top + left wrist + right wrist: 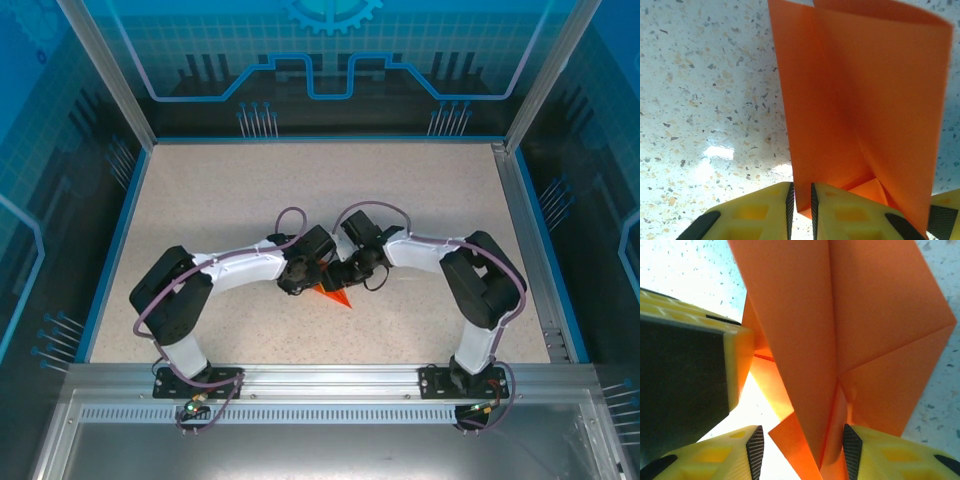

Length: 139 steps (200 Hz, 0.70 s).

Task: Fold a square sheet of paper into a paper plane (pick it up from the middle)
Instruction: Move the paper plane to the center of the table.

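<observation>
Yellow fingers [760,212] of left end effector [801,200] sit closest in left wrist view, black pads pressed nearly together, clamped on the bottom edge of the sheet of paper [865,100]. Sheet is bright orange, already creased, and stands up off the desk [250,190] with folded layers fanning to the right. Small triangular flap shows at its base, just beside the clamped edge.

Right end effector [803,450] straddles a long folded ridge of the same sheet, jaws apart. Right pad touches the paper; left pad has a bright gap beside it, so no firm grip visible. One finger of the left end effector shows at the left edge of right wrist view, just beside the paper.

From top view the sheet is at desk centre, near the front, between the two wrists. Most of it is hidden under them; an orange tip pokes out toward the metal rail [320,375]. Sheet top is cut off in both wrist views. Exact fold shape is hard to make out. Both arms bend inward, purple cables [290,215] looped over them.
</observation>
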Each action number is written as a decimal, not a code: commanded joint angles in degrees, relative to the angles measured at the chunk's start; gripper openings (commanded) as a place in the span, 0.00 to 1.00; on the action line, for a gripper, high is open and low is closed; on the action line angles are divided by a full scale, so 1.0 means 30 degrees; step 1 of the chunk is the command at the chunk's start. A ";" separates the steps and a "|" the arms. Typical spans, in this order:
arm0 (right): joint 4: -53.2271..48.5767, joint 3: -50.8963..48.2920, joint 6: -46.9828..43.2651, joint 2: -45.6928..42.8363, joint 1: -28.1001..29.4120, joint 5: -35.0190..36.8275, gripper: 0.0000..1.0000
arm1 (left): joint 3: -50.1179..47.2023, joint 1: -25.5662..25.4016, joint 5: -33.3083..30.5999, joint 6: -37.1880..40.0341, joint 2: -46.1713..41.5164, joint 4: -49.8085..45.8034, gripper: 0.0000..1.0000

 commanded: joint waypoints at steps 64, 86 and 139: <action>-0.1918 0.0852 -0.0514 0.0023 0.1475 0.3966 0.46 | -0.0437 0.0154 -0.0376 0.0126 -0.0616 0.0062 0.20; -0.2176 0.1147 -0.0616 0.0197 0.1795 0.4814 0.40 | -0.0369 0.0152 -0.0317 0.0111 -0.0482 0.0189 0.20; -0.2599 0.1750 -0.0938 0.1113 0.2149 0.6057 0.28 | -0.0759 0.0169 -0.0141 0.0257 -0.0997 0.0619 0.21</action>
